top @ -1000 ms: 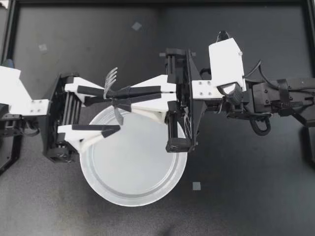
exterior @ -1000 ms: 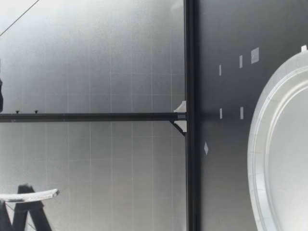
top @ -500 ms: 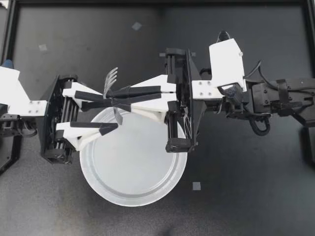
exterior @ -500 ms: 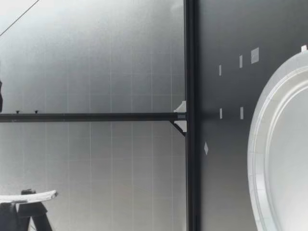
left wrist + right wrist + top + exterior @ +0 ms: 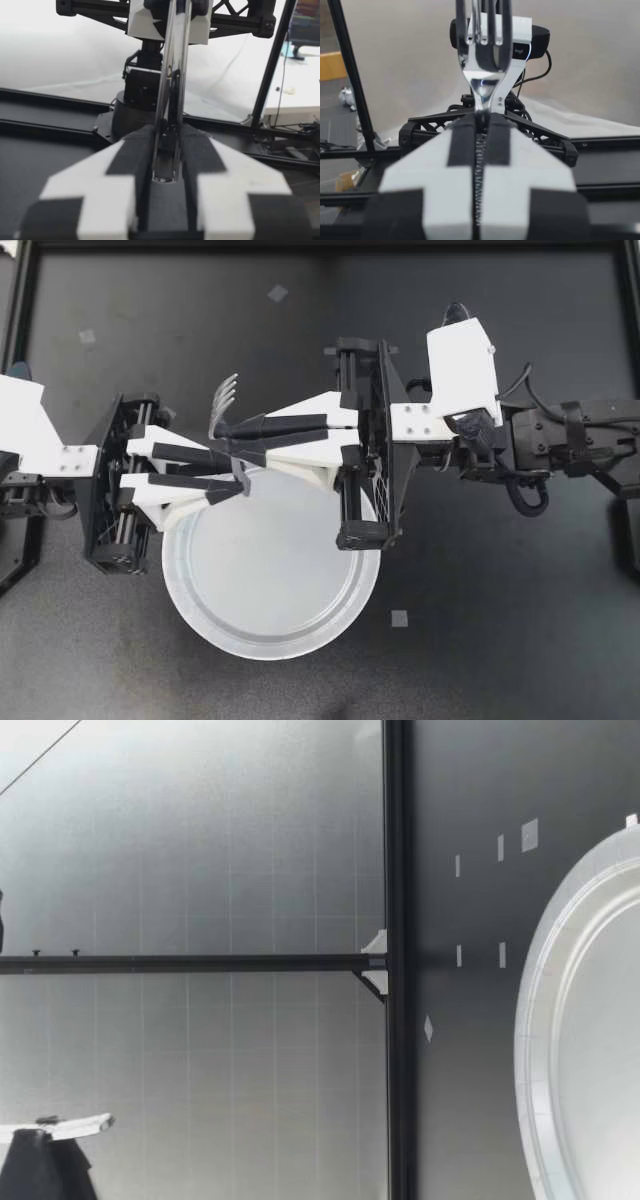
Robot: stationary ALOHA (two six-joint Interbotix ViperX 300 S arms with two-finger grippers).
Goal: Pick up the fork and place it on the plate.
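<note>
The dark matte surface (image 5: 500,640) around the round white plate (image 5: 270,570) carries only small pale tape squares (image 5: 400,618). One lies just off the plate's right rim and the others lie well beyond its far rim. Two sets of jaws crowd the plate's far-left rim. The left jaws reach in from the plate's left and the right jaws from its right, and their tips overlap above that rim.

The shiny metal fork (image 5: 225,397) hangs between them, clear above the plate's far-left rim. The left jaws grip the end of its handle (in the left wrist view both black pads (image 5: 132,160) press against the handle's edges). The right jaws are clamped tight on its neck, just under the tines.

From above, black fingers (image 5: 280,425) cover the fork's middle, so only the tines and the handle tip show. The low view cuts off most of the plate. High above the surface it shows a pale sliver (image 5: 60,1125) against a dark shape (image 5: 30,1170), and I cannot tell what either is.

The fork's long axis crosses the plate's rim. The handle end is over the plate, and the tines point away past the far rim, leaning slightly left.
</note>
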